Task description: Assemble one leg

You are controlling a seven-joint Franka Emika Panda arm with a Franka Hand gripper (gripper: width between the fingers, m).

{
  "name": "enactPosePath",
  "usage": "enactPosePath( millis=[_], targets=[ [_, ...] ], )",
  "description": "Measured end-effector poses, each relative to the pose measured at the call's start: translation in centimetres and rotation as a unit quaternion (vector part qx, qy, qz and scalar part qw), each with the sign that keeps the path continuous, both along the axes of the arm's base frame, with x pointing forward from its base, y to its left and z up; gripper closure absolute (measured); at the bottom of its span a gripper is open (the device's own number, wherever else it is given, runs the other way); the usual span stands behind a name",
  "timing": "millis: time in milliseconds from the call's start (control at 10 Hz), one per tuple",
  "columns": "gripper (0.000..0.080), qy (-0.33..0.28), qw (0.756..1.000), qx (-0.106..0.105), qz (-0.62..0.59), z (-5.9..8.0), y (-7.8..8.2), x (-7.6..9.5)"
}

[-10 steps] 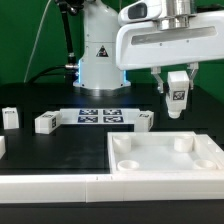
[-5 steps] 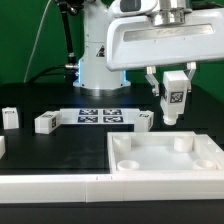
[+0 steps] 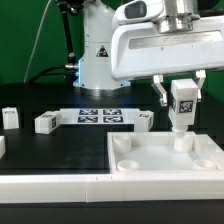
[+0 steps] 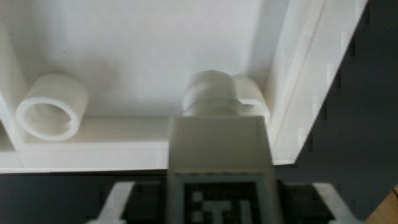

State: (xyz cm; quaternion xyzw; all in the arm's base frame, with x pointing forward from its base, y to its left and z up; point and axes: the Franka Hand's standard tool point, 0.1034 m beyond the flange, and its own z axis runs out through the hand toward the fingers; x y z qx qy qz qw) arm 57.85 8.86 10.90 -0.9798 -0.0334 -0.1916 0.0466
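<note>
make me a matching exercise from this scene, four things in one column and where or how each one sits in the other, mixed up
Things
1. held leg
2. tabletop
3. marker board
4. loose leg

Places or states
A. flat on the black table, several tags facing up
B. lying on the table toward the exterior view's left
C. upright in the gripper, above a corner socket
D. exterior view's front right, largest white piece

Pairs: 1-C, 2-D, 3-A, 4-B
</note>
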Motion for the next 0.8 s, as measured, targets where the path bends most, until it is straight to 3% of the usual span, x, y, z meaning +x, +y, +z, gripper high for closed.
enactPosePath(
  millis=[200,300,400,700,800],
  targets=[
    [0.0511,-0.077,0.997,-0.002,-0.008,0.4,-0.2,0.9],
    [0.0511,-0.075,0.997,0.002,-0.008,-0.7,0.5,1.3],
    [0.0511,-0.073,0.997,0.009,-0.006,-0.5,1.8,3.0],
    [0.0511,-0.082,0.996,0.015,-0.007,-1.5,2.3,5.9],
    [0.0511,-0.08,0.997,0.015,-0.007,-2.0,2.4,6.0]
  ],
)
